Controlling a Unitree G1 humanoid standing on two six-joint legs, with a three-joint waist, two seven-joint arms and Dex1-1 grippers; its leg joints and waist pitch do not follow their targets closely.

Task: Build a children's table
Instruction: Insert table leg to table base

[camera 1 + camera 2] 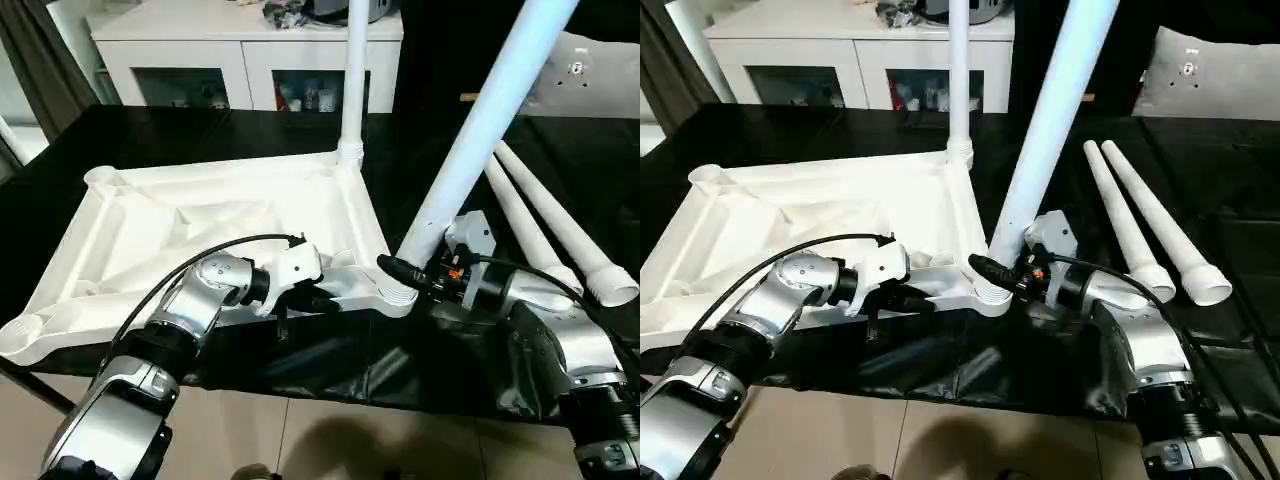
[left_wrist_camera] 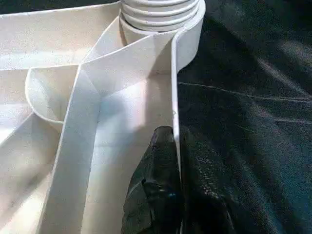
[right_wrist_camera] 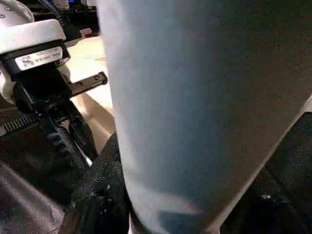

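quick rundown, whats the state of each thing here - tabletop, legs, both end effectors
tabletop: upside down, ribbed side up
far leg: upright in the far corner socket
tilted leg: leaning, foot at the near corner socket, not upright
two spare legs: lying loose on the black cover
left end effector: shut on the tabletop's edge wall
right end effector: shut on the tilted leg

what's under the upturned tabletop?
The tabletop lies ribs-up on a black sheet that drapes over the near edge. Two loose legs lie on the same sheet beside it. What the sheet covers cannot be seen.
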